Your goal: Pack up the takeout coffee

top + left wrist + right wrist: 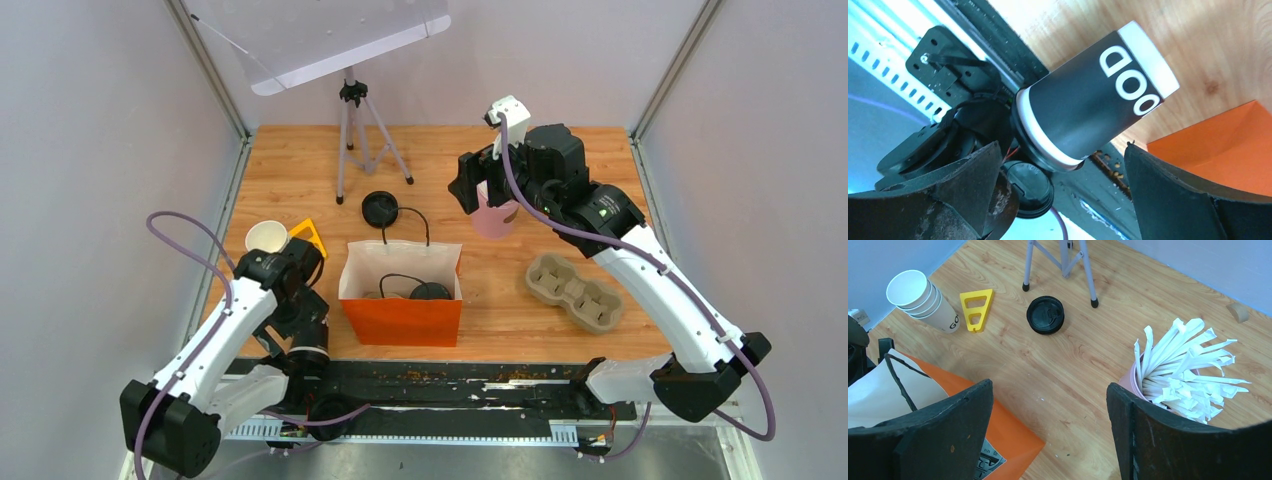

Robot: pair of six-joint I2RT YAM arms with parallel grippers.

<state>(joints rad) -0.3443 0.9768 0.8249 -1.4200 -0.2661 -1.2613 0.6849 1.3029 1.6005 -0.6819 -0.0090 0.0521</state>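
A takeout cup (1093, 95) with a black sleeve, white bands and a black lid seems to lie on its side by the table's near edge, lid toward the black rail. My left gripper (1063, 146) is open, its jaws wide apart on either side of the lid end, not touching it; in the top view the gripper (303, 345) hides part of this cup. A stack of lidless white cups (266, 237) (918, 297) stands at the left. A loose black lid (381, 209) (1046, 314) lies behind the orange bag (405, 318). My right gripper (1048, 390) (472, 190) is open and empty.
The bag (1008, 440) (1218, 145) is open, with a black lid (430, 291) showing inside. A pink cup of white straws (493, 215) (1178, 375) is under my right gripper. A brown pulp tray (575, 290), a yellow wedge (310, 235) and a tripod (355, 130) are on the table.
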